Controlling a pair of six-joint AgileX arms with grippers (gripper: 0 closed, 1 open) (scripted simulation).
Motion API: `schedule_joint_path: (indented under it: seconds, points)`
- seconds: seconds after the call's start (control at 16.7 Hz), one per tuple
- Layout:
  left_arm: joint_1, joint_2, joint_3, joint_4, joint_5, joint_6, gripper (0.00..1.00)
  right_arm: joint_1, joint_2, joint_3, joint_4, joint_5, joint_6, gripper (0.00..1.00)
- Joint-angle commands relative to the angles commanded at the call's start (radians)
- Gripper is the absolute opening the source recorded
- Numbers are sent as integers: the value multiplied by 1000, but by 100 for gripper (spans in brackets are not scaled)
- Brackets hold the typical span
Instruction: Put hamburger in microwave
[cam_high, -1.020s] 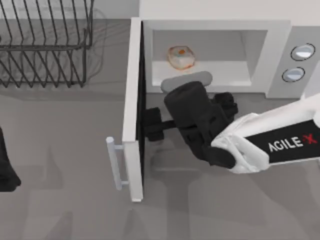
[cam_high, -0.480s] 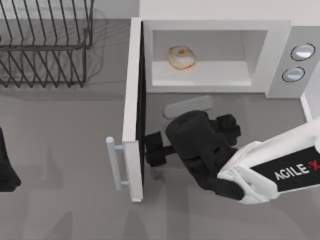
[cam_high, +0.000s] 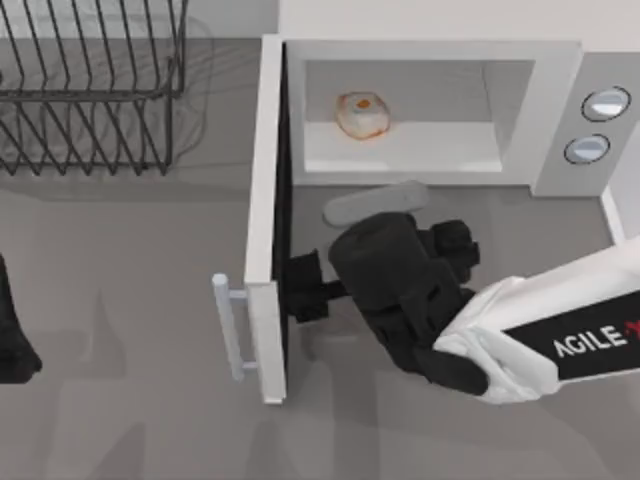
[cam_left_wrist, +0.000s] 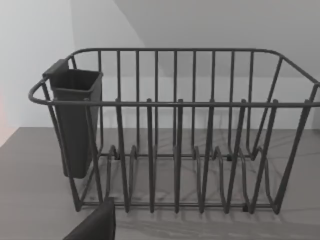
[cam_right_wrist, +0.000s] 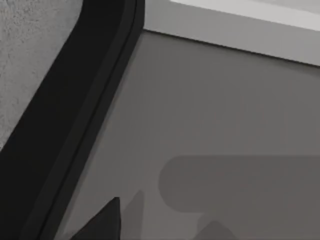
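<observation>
The hamburger (cam_high: 362, 114), a small cream lump with orange patches, rests inside the pale cavity of the microwave (cam_high: 556, 70), toward the cavity's left. The microwave door (cam_high: 266, 200) stands swung out toward the front, its bar handle (cam_high: 229, 325) on the outer left face. My right gripper (cam_high: 302, 288) is outside the cavity, low over the table in front of the opening, its open, empty fingers close against the door's dark inner face (cam_right_wrist: 75, 125). One dark fingertip (cam_right_wrist: 107, 220) shows in the right wrist view. My left arm (cam_high: 10, 340) is parked at the table's left edge.
A dark wire dish rack (cam_high: 90, 90) stands at the back left; in the left wrist view the rack (cam_left_wrist: 175, 130) carries a dark cutlery cup (cam_left_wrist: 75, 120). Two round knobs (cam_high: 605, 103) (cam_high: 587, 148) sit on the microwave's right panel.
My right gripper has drawn back from the microwave's mouth toward the table front, staying near the door's inner face. The hamburger stays in the cavity. The left arm has not moved.
</observation>
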Motion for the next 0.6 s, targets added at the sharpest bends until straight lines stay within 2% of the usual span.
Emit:
schedule_joint_path:
  seconds: [0.6]
  points:
    - [0,0,0,0,0,0,100,34,-38,54,-236,10,44,100]
